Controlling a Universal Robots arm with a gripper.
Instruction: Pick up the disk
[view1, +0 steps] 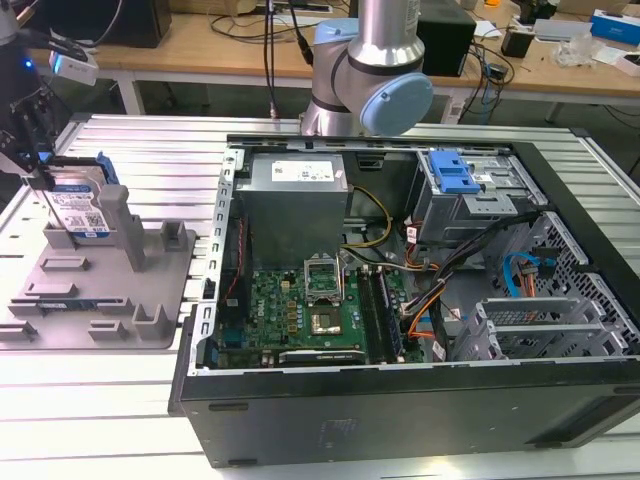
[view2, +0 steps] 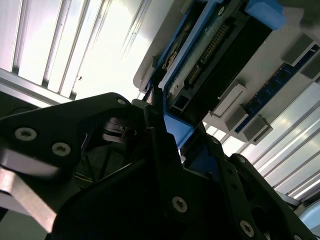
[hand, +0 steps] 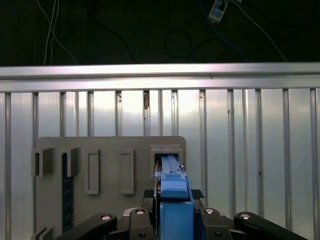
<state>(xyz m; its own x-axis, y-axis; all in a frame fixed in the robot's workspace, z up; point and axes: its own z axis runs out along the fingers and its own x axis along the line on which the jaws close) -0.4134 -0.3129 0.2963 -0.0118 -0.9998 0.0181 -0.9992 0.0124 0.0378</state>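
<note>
The disk (view1: 77, 208) stands on edge in a slot of the grey holder plate (view1: 110, 310) at the exterior view's left. It is silver-grey with a white-and-blue label and blue rails. My gripper (view1: 43, 178) comes down on its upper end from above. In the first wrist view the black fingers (hand: 149, 194) press on both sides of the disk's blue rail (hand: 173, 187). The second wrist view shows the disk's connector end (view2: 210, 50) just beyond a dark fingertip (view2: 156, 102). The disk's lower part still sits in the slot.
An open computer case (view1: 400, 410) lies to the exterior view's right of the plate, with a grey power supply box (view1: 295, 185) and a drive cage with a blue tab (view1: 455, 180). The arm's base (view1: 370, 70) stands behind it. The ribbed metal table (view1: 90, 400) surrounds the plate.
</note>
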